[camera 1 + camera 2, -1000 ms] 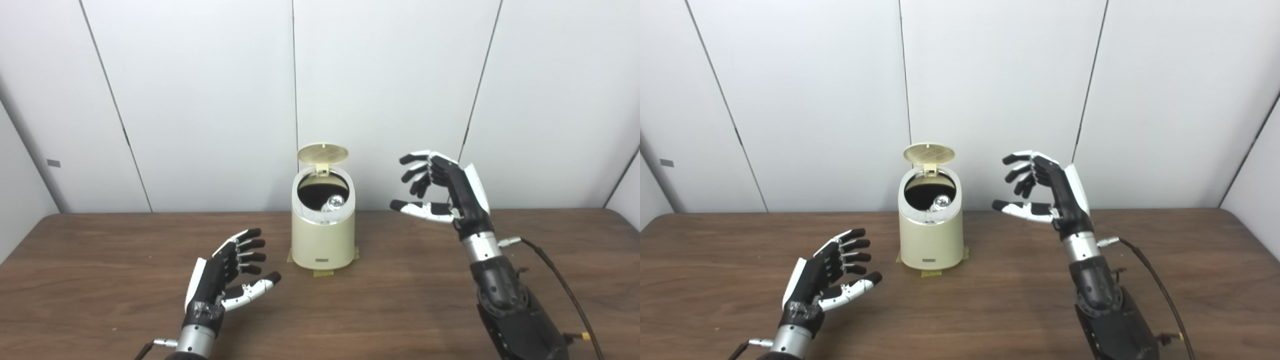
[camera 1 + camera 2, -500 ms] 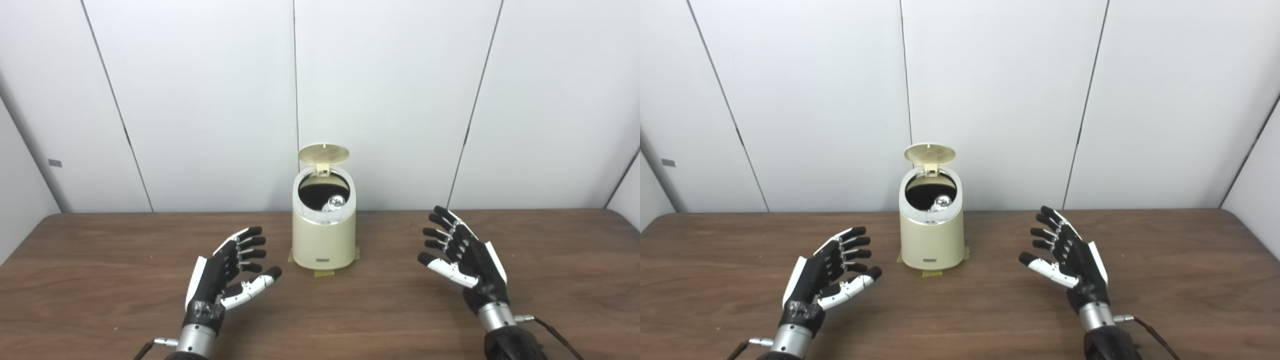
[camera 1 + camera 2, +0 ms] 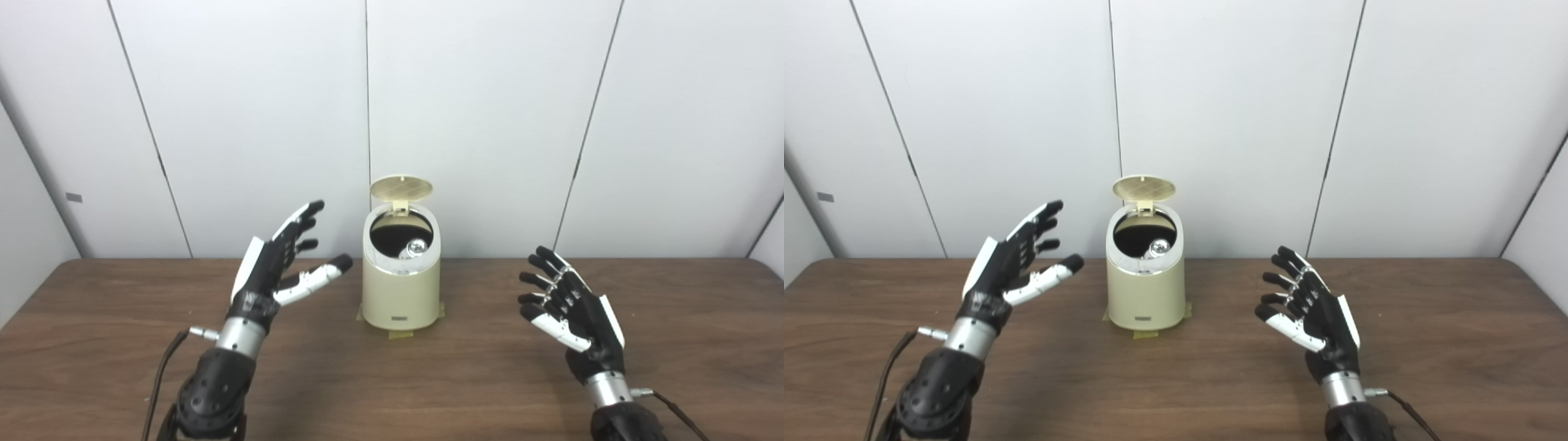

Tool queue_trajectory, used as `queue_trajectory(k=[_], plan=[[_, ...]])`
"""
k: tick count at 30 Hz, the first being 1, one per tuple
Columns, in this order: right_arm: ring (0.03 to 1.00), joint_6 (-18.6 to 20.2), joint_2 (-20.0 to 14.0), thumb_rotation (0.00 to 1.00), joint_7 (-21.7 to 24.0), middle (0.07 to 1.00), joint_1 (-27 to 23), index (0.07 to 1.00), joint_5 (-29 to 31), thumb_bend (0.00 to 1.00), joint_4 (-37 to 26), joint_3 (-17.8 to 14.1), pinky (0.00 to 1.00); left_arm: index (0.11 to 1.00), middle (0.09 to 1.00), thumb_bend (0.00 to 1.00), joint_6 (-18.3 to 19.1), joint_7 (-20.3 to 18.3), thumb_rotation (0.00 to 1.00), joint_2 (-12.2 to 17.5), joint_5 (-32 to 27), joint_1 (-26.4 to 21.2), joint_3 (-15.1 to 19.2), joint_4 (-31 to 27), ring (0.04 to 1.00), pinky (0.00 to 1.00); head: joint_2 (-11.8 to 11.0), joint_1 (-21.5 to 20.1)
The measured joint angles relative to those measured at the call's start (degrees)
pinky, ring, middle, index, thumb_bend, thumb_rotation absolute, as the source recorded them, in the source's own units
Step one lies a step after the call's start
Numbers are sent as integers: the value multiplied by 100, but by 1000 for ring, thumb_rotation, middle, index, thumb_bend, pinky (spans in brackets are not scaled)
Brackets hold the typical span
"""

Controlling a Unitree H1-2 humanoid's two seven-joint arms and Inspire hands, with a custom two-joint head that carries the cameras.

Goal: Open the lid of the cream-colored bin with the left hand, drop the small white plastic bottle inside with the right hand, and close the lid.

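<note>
The cream-colored bin (image 3: pixel 401 288) stands on the brown table (image 3: pixel 392 380) near the back wall. Its round lid (image 3: pixel 401 187) is flipped up and stands open at the back. The small white plastic bottle (image 3: pixel 415 247) lies inside the bin's dark opening, its top showing. My left hand (image 3: pixel 278 269) is open and empty, raised above the table just left of the bin, not touching it. My right hand (image 3: pixel 569 312) is open and empty, low over the table to the right of the bin.
Tan tape (image 3: pixel 401 334) marks the bin's spot at its base. A white panelled wall (image 3: pixel 490 122) closes off the back edge of the table. Cables (image 3: pixel 162 367) trail from both wrists.
My right hand came down from beside the bin's top to low over the table at the right. My left hand has since risen and moved toward the bin's left side.
</note>
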Motion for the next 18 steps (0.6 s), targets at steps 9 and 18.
queue_trajectory(k=[9,18], plan=[[737,-44,19,311,61,827,12,806,3,884,-28,-21,567,977,999,912,205,-169,350,111,477,-1080,-339,691,972,828,0,-35],[694,-44,72,314,50,810,35,794,-21,874,-85,-35,536,907,955,915,284,-401,382,347,1252,-1957,-922,1302,952,853,0,-88]])
